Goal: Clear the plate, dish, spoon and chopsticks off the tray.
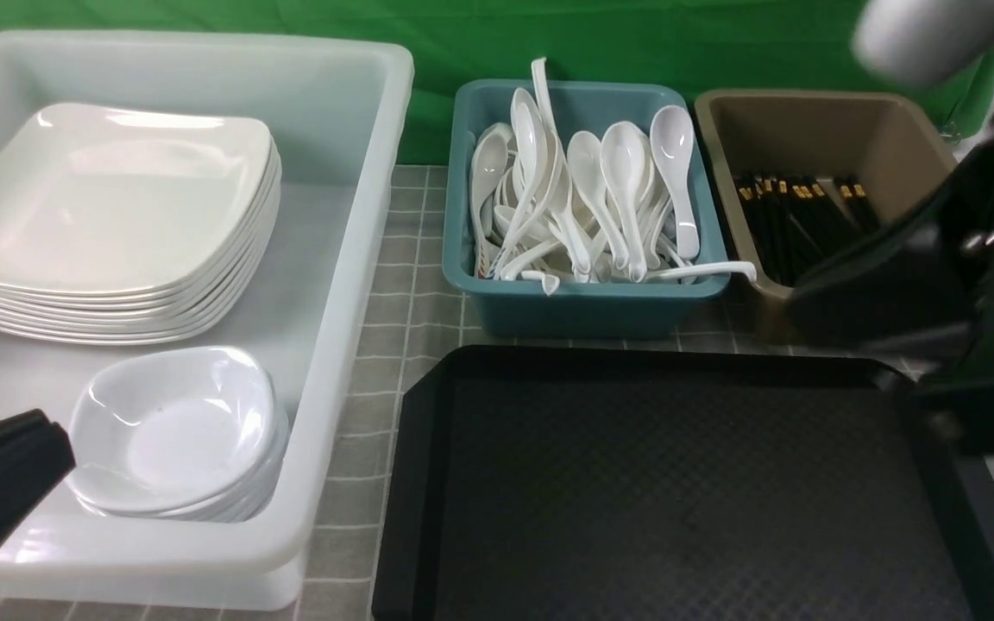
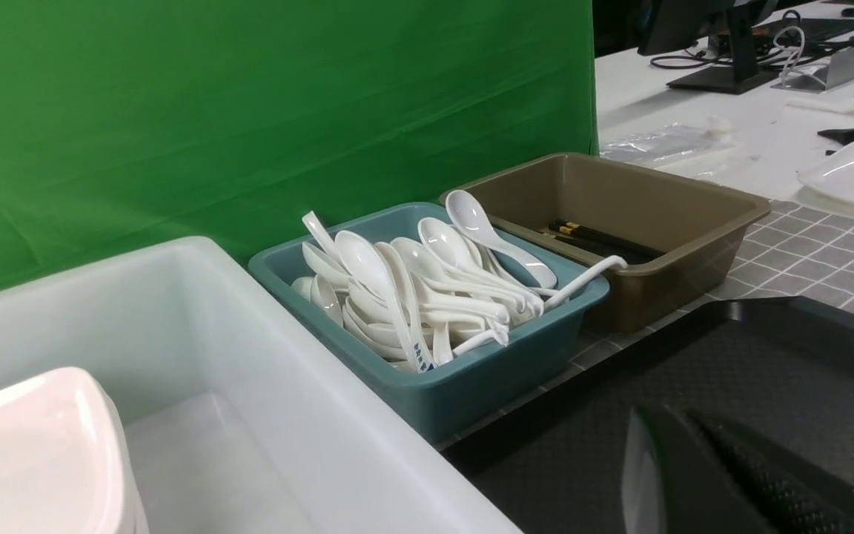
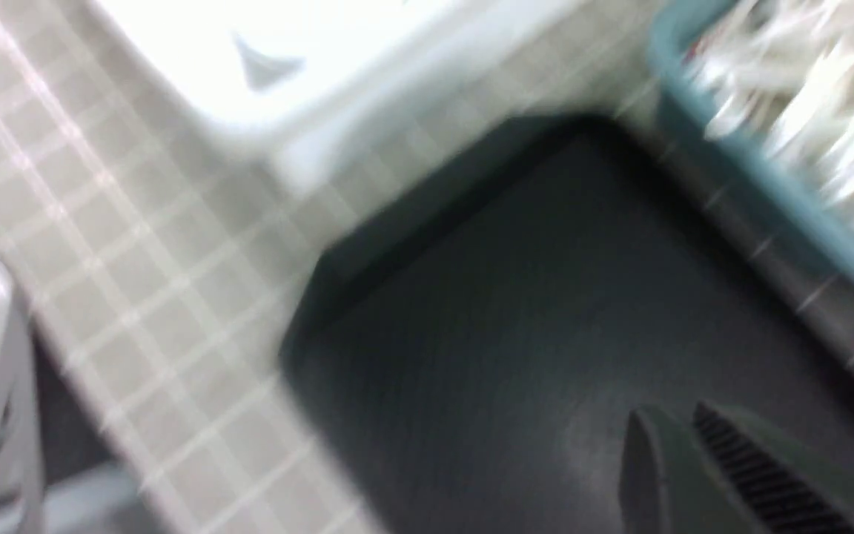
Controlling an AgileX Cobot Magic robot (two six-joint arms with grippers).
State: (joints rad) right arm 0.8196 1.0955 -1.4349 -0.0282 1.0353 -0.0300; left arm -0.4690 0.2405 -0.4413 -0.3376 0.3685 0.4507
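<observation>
Judging from how things lie, the clearing looks all but done, since nothing rests on the tray in any view.

At the far left, the large translucent white plastic tub [image 1: 350, 285] holds a stack of large glossy white rounded-square plates [image 1: 109, 216] at its far end and a nest of small pale rounded-square dishes [image 1: 178, 431] at its near end; the task's plate and dish are presumably the top ones, though I cannot tell them from the others. The left gripper [image 2: 686, 475] hangs over the near left corner of the tub, its jaws pressed together on nothing.

Right of the tub, the teal plastic bin [image 1: 583, 306] is heaped with short glossy white soup spoons [image 1: 626, 181], the task's spoon lost among them. Just near it lies the big black textured plastic tray [image 1: 678, 483], bare across all that shows.

Further right, the brown plastic bin [image 1: 816, 121] holds long thin black chopsticks with gold bands [image 1: 795, 211]. The right gripper [image 3: 683, 475] sits blurred over the tray's right side, jaws only a narrow slit apart and holding nothing.

The next move probably calls only for both arms to draw clear. The right arm's dark bulk hides the tray's right edge and the brown bin's near corner, so I cannot tell whether anything lies there.
</observation>
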